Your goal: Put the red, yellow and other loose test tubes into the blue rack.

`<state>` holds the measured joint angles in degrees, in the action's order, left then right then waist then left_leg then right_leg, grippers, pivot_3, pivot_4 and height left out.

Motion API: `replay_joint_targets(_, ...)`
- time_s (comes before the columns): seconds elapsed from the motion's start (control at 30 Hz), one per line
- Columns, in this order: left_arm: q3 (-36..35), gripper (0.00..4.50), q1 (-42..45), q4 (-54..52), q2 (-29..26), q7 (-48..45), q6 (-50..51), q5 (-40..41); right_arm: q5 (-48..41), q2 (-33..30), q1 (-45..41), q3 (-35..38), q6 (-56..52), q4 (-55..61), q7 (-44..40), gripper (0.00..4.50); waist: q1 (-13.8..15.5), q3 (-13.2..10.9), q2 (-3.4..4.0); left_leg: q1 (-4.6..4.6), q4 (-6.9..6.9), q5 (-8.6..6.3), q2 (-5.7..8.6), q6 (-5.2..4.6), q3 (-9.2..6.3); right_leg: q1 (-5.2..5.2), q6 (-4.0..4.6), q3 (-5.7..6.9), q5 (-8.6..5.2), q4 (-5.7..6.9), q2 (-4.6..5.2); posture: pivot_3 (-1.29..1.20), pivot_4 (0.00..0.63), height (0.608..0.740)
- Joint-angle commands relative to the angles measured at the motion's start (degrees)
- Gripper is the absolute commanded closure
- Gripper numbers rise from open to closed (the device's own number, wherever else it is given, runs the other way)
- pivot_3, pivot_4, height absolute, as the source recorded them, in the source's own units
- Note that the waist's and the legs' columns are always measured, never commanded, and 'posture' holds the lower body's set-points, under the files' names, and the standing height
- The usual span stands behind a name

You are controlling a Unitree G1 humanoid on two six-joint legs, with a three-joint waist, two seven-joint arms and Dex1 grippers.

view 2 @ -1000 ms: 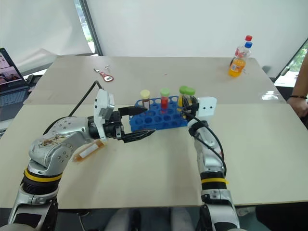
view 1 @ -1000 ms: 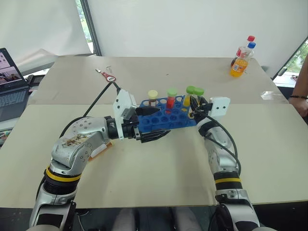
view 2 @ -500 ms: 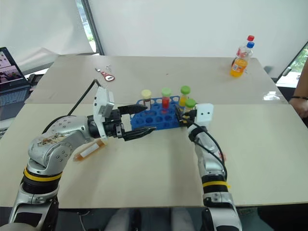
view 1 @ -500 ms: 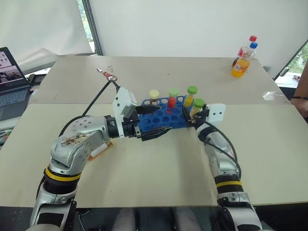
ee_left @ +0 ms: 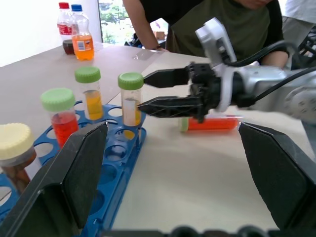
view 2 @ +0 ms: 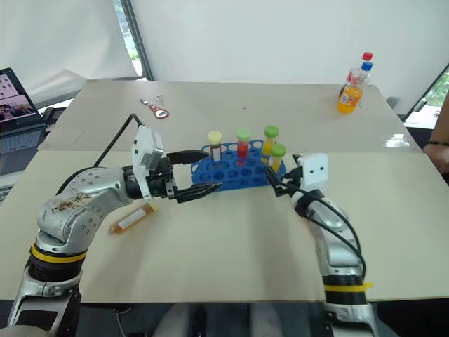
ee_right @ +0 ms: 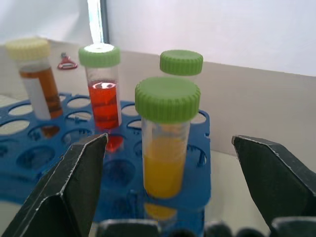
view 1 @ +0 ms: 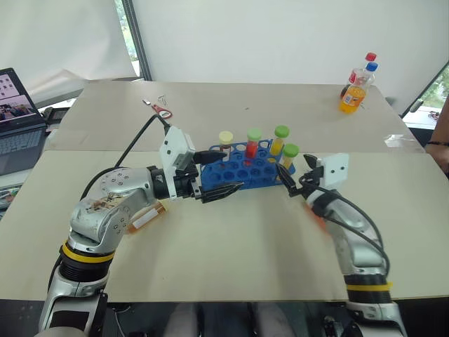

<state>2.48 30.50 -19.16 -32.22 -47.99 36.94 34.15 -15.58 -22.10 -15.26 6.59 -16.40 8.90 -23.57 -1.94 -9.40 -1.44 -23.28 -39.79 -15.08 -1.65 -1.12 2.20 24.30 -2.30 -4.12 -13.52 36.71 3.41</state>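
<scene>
Two tubes are not yet racked. A loose tube of orange liquid [view 1: 146, 219] lies flat on the tabletop [view 1: 231, 260] beside the left forearm. A second orange loose tube [ee_left: 210, 123] lies flat near the right arm. The right gripper [view 1: 291, 184] sits just beside the right end of the blue rack [view 1: 256, 174], fingers wide and holding nothing. The green-capped yellow tube [view 1: 289, 153] in the near corner hole stands upright, clear of both fingers. The left gripper [view 1: 231, 170] is at the rack's left end, fingers wide. One finger is over the holes and one in front of the wall, gripping nothing that I can see. Further back in the rack stand a green-capped red tube [view 1: 252, 144], a second green-capped yellow tube [view 1: 280, 139] and a pale-capped brown tube [view 1: 225, 140]. Judgement: one placement is done and a fetch comes next. The next move calls for an arm to swing down to a lying tube, close across its body, tip it upright and find a free hole without knocking its neighbours. The tabletop is pale beige with a seam across it. Far left lies a small red-handled tool [view 1: 160, 110], and far right stands an orange soda bottle [view 1: 351, 97]. A laptop [view 1: 17, 119] sits off to the left, a person's arm [view 1: 440, 133] shows at the right edge, and white sheeting hangs behind.
</scene>
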Motion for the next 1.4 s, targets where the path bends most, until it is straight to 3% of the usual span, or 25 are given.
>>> replay_joint_targets(0.03, -0.79, 0.0, 0.03, 0.18, -0.19, -0.57, -2.74, -1.06, -4.44, -5.81, 1.95, 5.14, -4.91, 7.89, -3.73, 0.03, 0.23, 0.0, 0.0, 0.0, 0.0, 0.0, 0.0, 0.0, 0.0, -0.01, 0.0, 0.0, 0.0, -0.01, 0.0, 0.0, 0.15, 0.74)
replay_joint_targets(0.27, -1.23, 0.0, -1.03, 1.64, -3.06, -4.3, -4.97, -2.32, -12.66, -20.91, 7.64, 13.57, -14.79, 15.34, -13.81, 0.03, 0.91, -0.01, -0.02, 0.02, -0.01, 0.0, -0.03, -0.01, 0.05, -0.04, -0.01, -0.02, -0.01, -0.09, -0.05, 0.0, 0.15, 0.74)
replay_joint_targets(0.5, -2.14, 0.0, -5.95, 2.25, -14.43, -17.01, -10.22, -3.88, -17.08, -39.03, 13.86, 24.86, -20.78, 12.8, -30.86, 0.03, 1.11, -0.03, 0.0, 0.06, 0.02, -0.02, -0.04, -0.04, 0.32, -0.08, 0.0, -0.02, -0.05, -0.19, -0.06, 0.0, 0.15, 0.74)
replay_joint_targets(0.77, -2.51, 0.0, -11.4, 0.47, -20.19, -24.87, -12.74, -3.91, -17.52, -49.59, 16.35, 27.19, -25.18, 9.41, -41.05, 0.03, 1.17, -0.03, -0.02, 0.01, -0.02, -0.02, -0.09, -0.05, 0.55, -0.14, 0.0, 0.02, -0.04, -0.4, -0.04, 0.0, 0.15, 0.74)
replay_joint_targets(0.97, -2.52, 0.0, -15.64, -1.15, -23.02, -29.38, -17.39, -5.97, -18.61, -54.9, 12.92, 22.75, -30.66, 9.89, -42.41, 0.03, 1.2, -0.04, -0.02, 0.01, -0.01, -0.02, -0.14, -0.05, 0.57, -0.12, 0.0, 0.03, -0.04, -0.42, -0.07, 0.0, 0.15, 0.74)
replay_joint_targets(1.13, -2.71, 0.0, -19.62, -3.18, -22.88, -30.54, -20.48, -5.6, -19.5, -60.03, 4.88, 9.24, -41.52, 12.43, -37.54, 0.03, 1.09, -0.04, -0.01, 0.0, 0.02, -0.03, -0.26, -0.06, 0.63, -0.03, 0.03, 0.02, -0.04, -0.42, -0.03, 0.0, 0.15, 0.74)
replay_joint_targets(1.4, -2.63, 0.0, -23.35, -4.15, -22.12, -30.92, -25.16, -6.52, -15.21, -48.25, -21.35, -15.67, -61.29, 5.11, -27.93, 0.03, 1.08, -0.04, -0.01, -0.08, 0.0, -0.04, -0.22, -0.06, 0.79, 0.08, 0.06, -0.02, -0.02, -0.51, -0.02, 0.0, 0.15, 0.74)
